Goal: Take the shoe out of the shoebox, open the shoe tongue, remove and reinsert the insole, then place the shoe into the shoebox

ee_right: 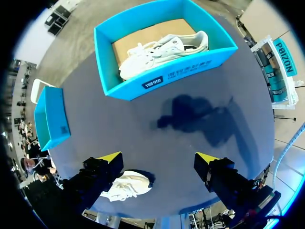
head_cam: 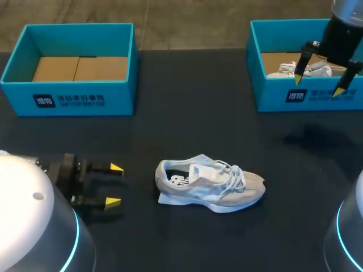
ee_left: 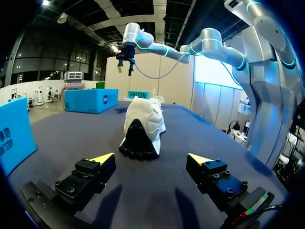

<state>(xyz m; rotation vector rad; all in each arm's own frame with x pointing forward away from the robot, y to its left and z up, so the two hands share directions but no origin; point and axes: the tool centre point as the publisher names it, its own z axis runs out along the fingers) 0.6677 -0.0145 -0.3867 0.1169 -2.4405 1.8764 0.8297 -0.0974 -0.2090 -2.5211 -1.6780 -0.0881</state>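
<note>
A grey and white shoe (head_cam: 210,184) lies on its sole in the middle of the black table, toe to the right, its dark printed insole (head_cam: 180,180) showing in the opening. My left gripper (head_cam: 113,185) stands open a short way left of the heel, empty; in the left wrist view the shoe's heel (ee_left: 140,138) faces the left gripper (ee_left: 151,159). High over the table in front of the right shoebox (head_cam: 306,99) hangs my right gripper (head_cam: 319,85), open and empty. In the right wrist view the right gripper (ee_right: 159,157) looks down on bare table.
The right shoebox (ee_right: 181,76) holds a second white shoe (ee_right: 162,47). An open blue shoebox (head_cam: 74,96) at the back left shows only its cardboard floor. Bare table lies between the boxes and around the shoe.
</note>
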